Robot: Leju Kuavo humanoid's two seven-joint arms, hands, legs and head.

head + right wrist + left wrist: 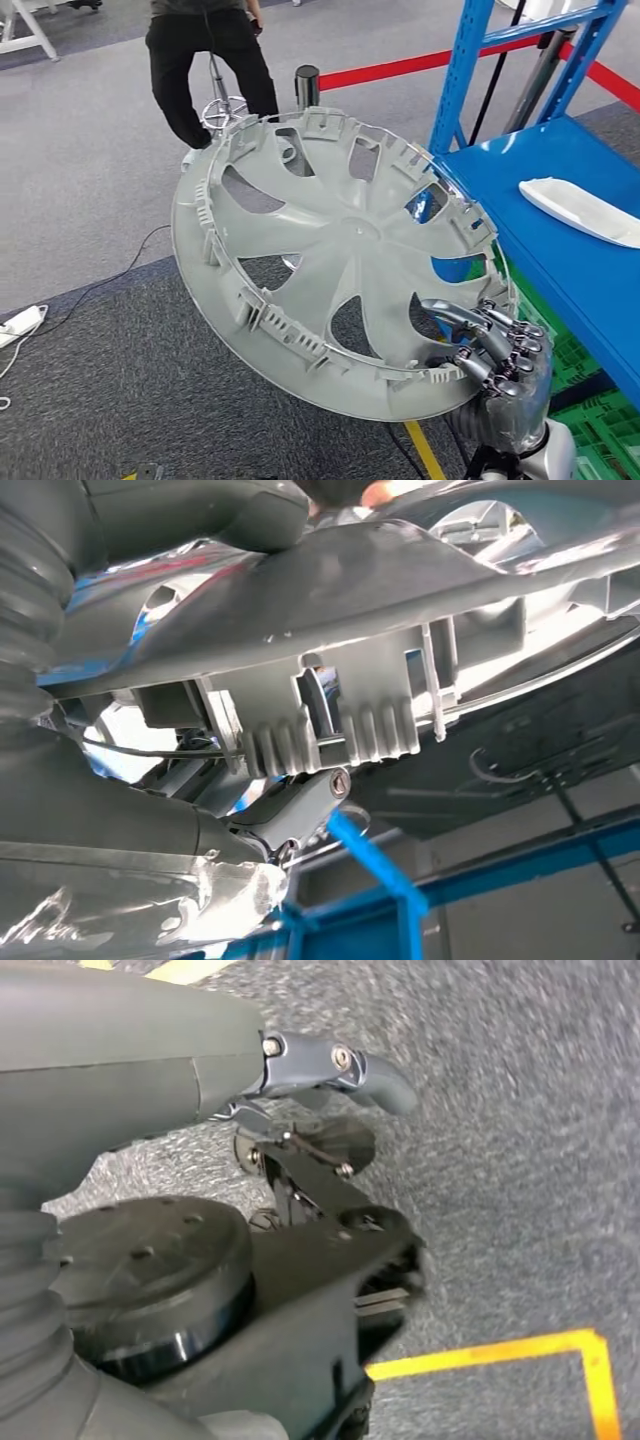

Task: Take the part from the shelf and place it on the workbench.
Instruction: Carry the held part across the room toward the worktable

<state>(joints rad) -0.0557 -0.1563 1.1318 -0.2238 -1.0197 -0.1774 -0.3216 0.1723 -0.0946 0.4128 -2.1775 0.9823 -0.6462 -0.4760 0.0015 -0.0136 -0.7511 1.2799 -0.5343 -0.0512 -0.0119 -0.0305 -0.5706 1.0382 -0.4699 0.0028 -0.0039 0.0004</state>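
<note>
The part [340, 255], a large grey wheel cover, is already off the shelf [573, 250]: the right robot hand [498, 350] grasps its rim, fingers hooked over the edge, and holds it tilted in the air above the grey floor, just beside the blue shelf. Judging by this, the pick-up is done; carrying it to the tabletop and setting it down remain, and no tabletop is in sight. The left robot hand [317, 1110] hangs over the carpet with nothing in it, fingers apart. Count: one wheel cover, one white piece [581, 210] left on the shelf, one person [211, 60] sitting beyond.
</note>
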